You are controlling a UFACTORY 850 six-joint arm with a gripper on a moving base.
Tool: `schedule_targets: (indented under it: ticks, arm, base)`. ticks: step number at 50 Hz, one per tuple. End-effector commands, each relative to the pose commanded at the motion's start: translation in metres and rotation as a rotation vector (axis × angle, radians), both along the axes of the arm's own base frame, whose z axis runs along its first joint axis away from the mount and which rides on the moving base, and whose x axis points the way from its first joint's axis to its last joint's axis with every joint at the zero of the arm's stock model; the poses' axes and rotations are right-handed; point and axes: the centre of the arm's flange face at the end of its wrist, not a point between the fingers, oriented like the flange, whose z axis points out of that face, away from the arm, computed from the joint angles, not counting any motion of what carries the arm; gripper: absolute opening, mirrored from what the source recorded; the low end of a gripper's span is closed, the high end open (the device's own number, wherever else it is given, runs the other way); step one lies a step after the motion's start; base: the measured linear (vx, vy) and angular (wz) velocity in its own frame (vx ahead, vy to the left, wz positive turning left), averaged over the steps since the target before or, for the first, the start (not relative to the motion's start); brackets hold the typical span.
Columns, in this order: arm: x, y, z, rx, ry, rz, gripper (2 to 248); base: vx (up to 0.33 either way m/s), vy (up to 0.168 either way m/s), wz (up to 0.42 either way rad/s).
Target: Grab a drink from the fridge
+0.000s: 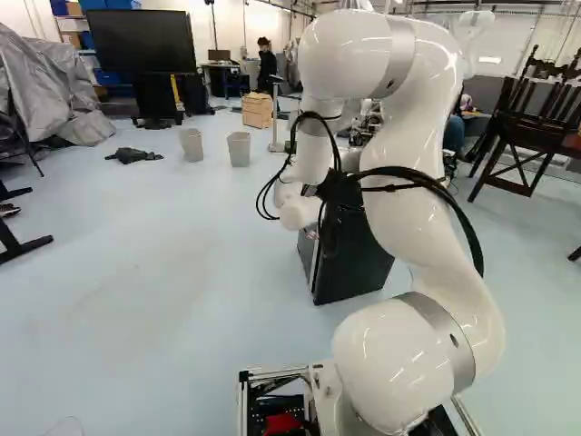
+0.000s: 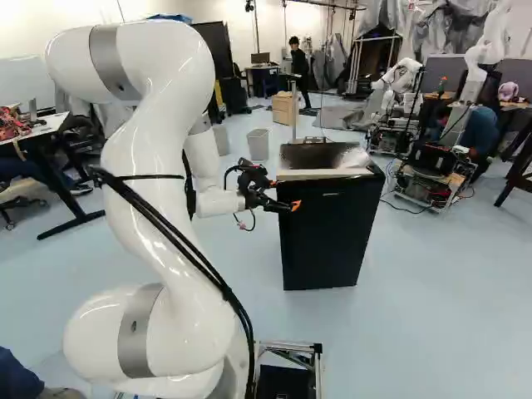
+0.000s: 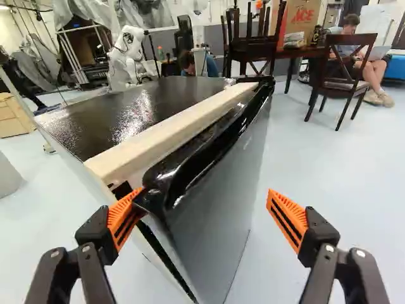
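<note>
One claw (image 2: 293, 205) (two fingers (image 3: 288, 220) apart) at one fridge (image 2: 327, 233).

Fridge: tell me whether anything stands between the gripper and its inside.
Yes, the door does: it stands across the front of the fridge, between the open gripper and the inside. One orange fingertip is at the door's edge. No drink is visible.

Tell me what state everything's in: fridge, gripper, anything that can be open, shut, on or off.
Fridge: upright.
Fridge door: shut or barely ajar, cannot tell which.
Gripper: open, one finger at the door's corner.
Wooden strip: lying along the fridge's top.
Grey bins: upright, open-topped.
Large screen: dark.
</note>
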Motion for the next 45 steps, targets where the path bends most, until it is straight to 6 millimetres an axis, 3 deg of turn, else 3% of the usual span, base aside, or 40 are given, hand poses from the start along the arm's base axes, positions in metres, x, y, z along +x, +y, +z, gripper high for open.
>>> schedule_targets:
  ticks: [45]
  arm:
    - [-0.087, -0.005, 0.007, -0.018, 0.086, 0.032, 247]
  base:
    - [0.000, 0.000, 0.000]
